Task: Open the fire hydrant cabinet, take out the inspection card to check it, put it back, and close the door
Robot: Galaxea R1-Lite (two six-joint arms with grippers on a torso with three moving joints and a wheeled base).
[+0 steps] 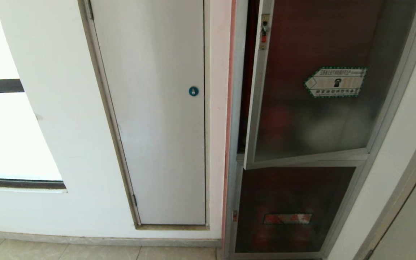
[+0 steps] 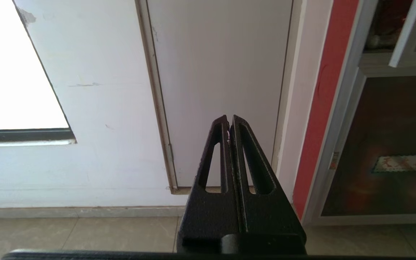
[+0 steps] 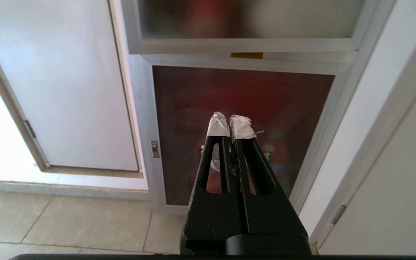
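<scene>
The fire hydrant cabinet stands at the right of the wall, silver-framed with a dark red inside. Its door, dark tinted glass with a green-bordered hexagonal sticker and a small red latch, hangs slightly ajar, its latch edge swung out from the frame. The inspection card is hidden. Neither arm shows in the head view. My left gripper is shut and empty, pointing at the white door. My right gripper, its tips wrapped in white tape, is shut and empty before the lower glass door.
A plain white door with a blue round lock is left of the cabinet. Below the tinted door is a smaller dark glass door with an orange label. A bright window is far left, beige floor tiles below.
</scene>
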